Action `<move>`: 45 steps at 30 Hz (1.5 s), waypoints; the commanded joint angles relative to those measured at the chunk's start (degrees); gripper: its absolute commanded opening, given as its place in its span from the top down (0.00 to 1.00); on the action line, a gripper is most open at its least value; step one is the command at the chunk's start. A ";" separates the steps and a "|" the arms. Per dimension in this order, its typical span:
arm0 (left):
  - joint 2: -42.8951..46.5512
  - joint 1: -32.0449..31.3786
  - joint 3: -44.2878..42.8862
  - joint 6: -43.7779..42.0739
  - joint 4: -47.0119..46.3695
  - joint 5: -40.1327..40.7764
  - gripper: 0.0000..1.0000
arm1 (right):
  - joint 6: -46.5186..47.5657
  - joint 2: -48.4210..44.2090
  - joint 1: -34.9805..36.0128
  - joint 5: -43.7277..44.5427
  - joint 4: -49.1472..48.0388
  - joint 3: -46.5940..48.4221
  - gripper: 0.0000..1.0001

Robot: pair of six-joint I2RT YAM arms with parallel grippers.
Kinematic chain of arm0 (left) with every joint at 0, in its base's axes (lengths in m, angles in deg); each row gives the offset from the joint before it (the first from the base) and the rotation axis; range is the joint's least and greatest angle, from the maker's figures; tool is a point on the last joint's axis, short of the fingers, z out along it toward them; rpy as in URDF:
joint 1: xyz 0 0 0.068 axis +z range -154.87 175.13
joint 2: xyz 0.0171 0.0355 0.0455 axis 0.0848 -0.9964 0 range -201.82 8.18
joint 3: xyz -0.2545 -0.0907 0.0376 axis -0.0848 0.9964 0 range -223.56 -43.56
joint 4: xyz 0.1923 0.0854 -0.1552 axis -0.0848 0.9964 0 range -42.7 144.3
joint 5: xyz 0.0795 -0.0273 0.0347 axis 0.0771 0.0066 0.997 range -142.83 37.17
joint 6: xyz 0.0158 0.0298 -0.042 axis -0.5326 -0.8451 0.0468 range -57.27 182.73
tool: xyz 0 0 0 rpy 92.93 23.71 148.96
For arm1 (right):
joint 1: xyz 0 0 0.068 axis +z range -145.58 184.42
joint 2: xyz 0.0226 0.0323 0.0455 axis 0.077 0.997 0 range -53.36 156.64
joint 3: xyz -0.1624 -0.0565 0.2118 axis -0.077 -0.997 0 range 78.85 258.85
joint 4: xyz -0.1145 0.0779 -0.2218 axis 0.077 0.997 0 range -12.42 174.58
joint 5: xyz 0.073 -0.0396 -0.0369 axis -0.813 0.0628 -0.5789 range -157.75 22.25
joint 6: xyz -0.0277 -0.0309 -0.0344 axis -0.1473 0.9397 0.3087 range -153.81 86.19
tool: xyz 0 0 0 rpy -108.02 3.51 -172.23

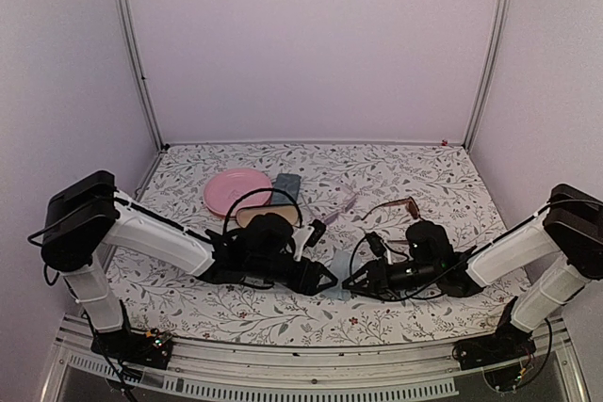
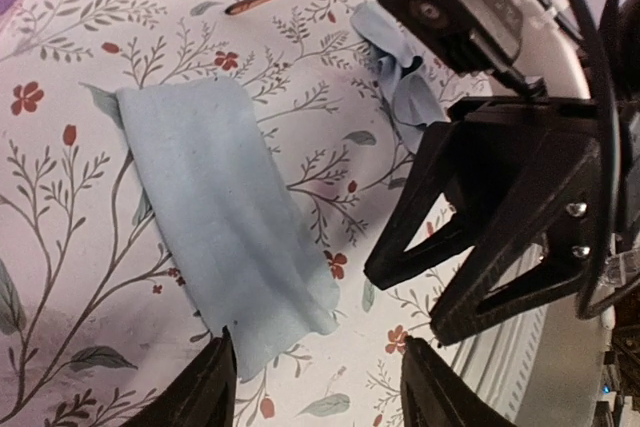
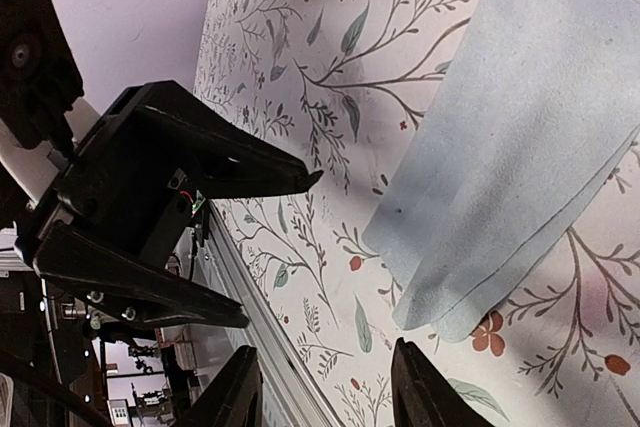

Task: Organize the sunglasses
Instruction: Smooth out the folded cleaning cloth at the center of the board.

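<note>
Pale-blue cloth (image 2: 225,217) lies flat between the left gripper (image 2: 318,367) and right gripper (image 3: 322,347); both stand with jaws apart, empty; reddish-brown sunglasses (image 1: 398,206) lie beyond.

We see a light blue cloth (image 2: 225,237) flat on the tabletop (image 2: 60,277), left claw (image 2: 318,372) spread at its near corner, right claw (image 2: 402,304) spread opposite, crumpled cloth (image 2: 400,82) behind.
</note>
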 commanded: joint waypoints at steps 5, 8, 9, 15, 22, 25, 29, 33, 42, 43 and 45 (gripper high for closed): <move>-1.06 5.50 4.22 5.32 -14.05 -16.16 0.45 | -0.96 -2.43 -0.27 1.47 -2.56 -1.52 0.54; -2.86 6.78 5.16 7.74 -18.90 -20.13 0.46 | -1.40 -1.98 -0.27 1.47 -3.77 -1.67 0.53; -3.45 7.08 5.45 8.53 -20.37 -21.27 0.46 | -1.64 -1.77 -0.22 1.35 -4.22 -1.72 0.54; -7.14 8.18 5.32 11.14 -24.23 -25.49 0.46 | -3.06 1.87 -0.27 -0.14 -8.23 -1.41 0.53; -9.25 8.58 4.58 11.89 -23.94 -26.39 0.47 | -4.54 6.46 -0.26 -1.83 -12.52 -0.97 0.53; -9.53 8.58 4.04 12.15 -23.94 -26.88 0.47 | -5.32 8.55 -0.24 -2.93 -14.94 -0.61 0.54; -12.53 8.58 3.58 12.29 -23.81 -27.22 0.47 | -6.16 10.81 -0.23 -3.81 -16.99 -0.13 0.53; -13.54 8.58 3.20 12.61 -23.79 -27.69 0.47 | -6.71 12.05 -0.27 -4.21 -17.62 0.59 0.53; -13.19 8.58 3.35 12.40 -21.14 -26.11 0.48 | -7.46 13.93 -0.31 -4.37 -17.67 1.69 0.54; -13.23 8.58 3.40 12.40 -21.05 -25.99 0.48 | -7.59 14.24 -0.23 -4.42 -17.71 1.96 0.54; -13.16 8.58 3.52 12.40 -20.86 -25.69 0.48 | -7.85 14.80 -0.34 -4.56 -17.67 2.19 0.54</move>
